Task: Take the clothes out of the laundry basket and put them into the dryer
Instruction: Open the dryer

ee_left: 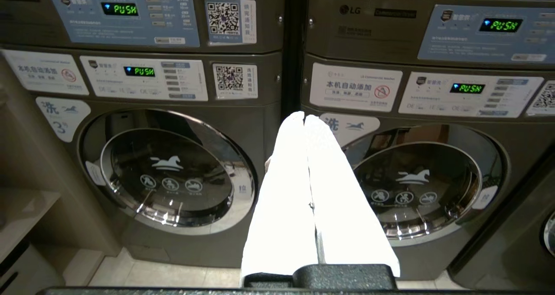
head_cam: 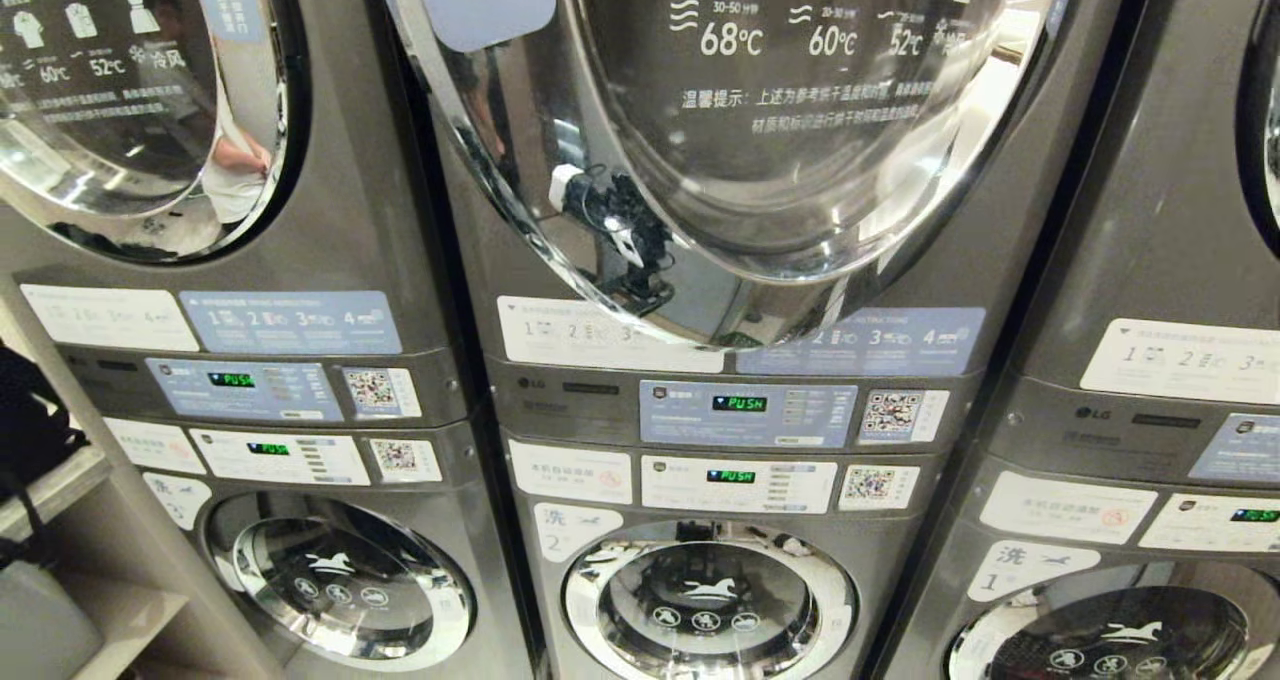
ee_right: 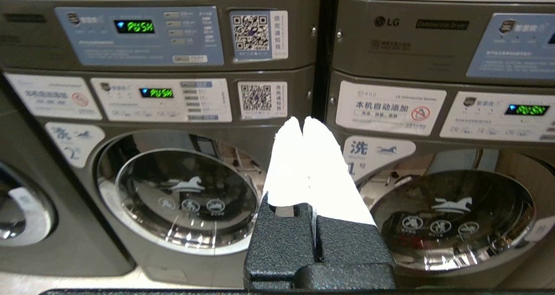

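Straight ahead in the head view stands a row of stacked grey machines, each with a dryer above and a washer below. The middle dryer door (head_cam: 800, 110), a large round pane of chromed glass printed with temperature figures, fills the upper centre and appears closed; its curved surface mirrors the robot. Beneath it sits the dryer's control panel (head_cam: 745, 412), its small green display reading PUSH, with a QR sticker (head_cam: 890, 415) just beside it. Lower still is the middle washer door (head_cam: 708, 600), marked with a white horse emblem. A shelf (head_cam: 60, 490) with something dark on it shows at the far left edge. Neither arm appears in the head view.

From the left wrist view, the left claw (ee_left: 305, 118) points toward the seam between two washers, its two white fingers (ee_left: 286, 191) pressed together along their length with nothing between them. From the right wrist view, the right claw (ee_right: 302, 122) likewise faces the gap between two washers, its white fingers (ee_right: 288, 169) touching at the tips and holding nothing.

No laundry basket and no clothes can be seen in any of the three views, so where they are cannot be told.
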Available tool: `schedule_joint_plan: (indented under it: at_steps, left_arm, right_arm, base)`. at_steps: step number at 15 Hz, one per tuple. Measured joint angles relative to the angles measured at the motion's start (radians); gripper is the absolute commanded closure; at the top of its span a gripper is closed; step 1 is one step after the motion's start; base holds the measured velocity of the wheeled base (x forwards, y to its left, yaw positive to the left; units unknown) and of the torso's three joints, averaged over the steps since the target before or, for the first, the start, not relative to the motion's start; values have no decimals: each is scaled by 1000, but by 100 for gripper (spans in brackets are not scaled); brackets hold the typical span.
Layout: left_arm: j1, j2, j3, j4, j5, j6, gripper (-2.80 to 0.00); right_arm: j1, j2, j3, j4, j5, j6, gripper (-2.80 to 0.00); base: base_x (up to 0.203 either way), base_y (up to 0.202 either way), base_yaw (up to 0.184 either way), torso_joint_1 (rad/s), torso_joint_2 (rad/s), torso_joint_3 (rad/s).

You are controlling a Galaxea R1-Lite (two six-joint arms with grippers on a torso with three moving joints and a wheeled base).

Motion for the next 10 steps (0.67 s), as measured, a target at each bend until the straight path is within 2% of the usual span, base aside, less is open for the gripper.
schedule_joint_plan:
  at_steps: [1,4,6,7,8,10]
  left_arm:
    - [0,0,0,0,0,0,0]
    - [0,0,0,0,0,2,0]
    - [-1,0,-3,1,-23,50,0]
    - [-1,2,-18,1,-54,93,0]
    - [-1,14,-68,1,-99,104,0]
    - [-2,96,-197,-9,-198,82,0]
  right_arm:
    - [0,0,0,0,0,0,0]
    - [0,0,0,0,1,1,0]
    - [0,0,0,0,-5,2,0]
    - [0,0,0,-1,-5,1,0]
    - [0,0,0,0,-4,-1,0]
    - [0,0,0,0,-3,-4,0]
  base:
    - [-126,0,3,-4,-5,4]
    - [0,0,0,10,4,-4]
    - [0,0,0,0,0,0]
    - [0,0,0,0,0,0]
    - [0,0,0,0,0,0]
    - [0,0,0,0,0,0]
